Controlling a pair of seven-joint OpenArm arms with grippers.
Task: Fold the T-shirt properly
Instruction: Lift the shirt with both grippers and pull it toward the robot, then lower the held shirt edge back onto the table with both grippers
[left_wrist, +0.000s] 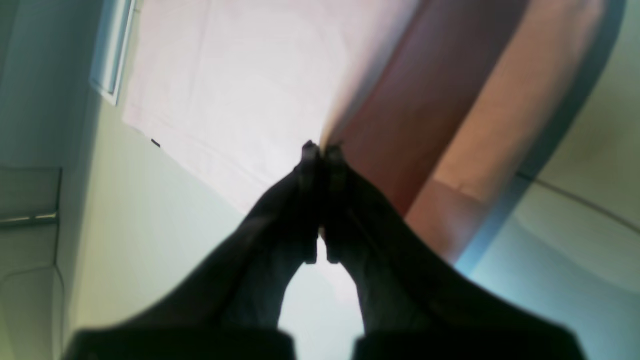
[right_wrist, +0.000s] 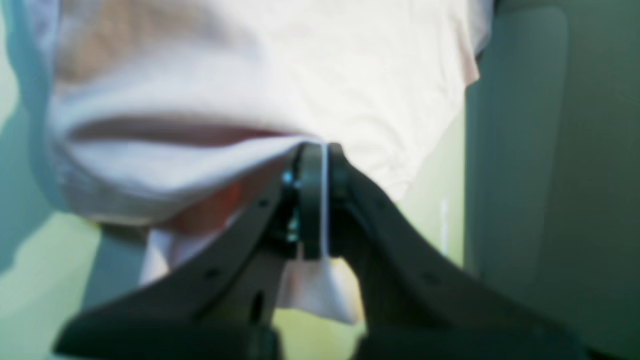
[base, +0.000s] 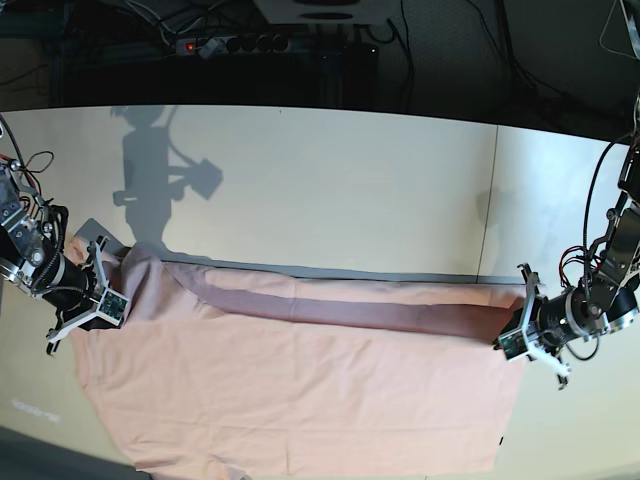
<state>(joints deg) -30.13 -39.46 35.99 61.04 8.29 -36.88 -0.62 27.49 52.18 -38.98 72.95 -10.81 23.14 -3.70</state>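
T-shirt (base: 300, 400): one, pink, spread on the table with a long fold across it.
Table (base: 330, 180): one, pale top.
Robot arms: two, one at each side of the table.
Grippers: two, the left gripper (base: 510, 338) and the right gripper (base: 108, 292), each with two dark fingers pressed together on a pinch of cloth.
Power strip (base: 225, 45): one, behind the table, with one red light showing.
Cables: several on the dark floor at the back, too tangled to count.
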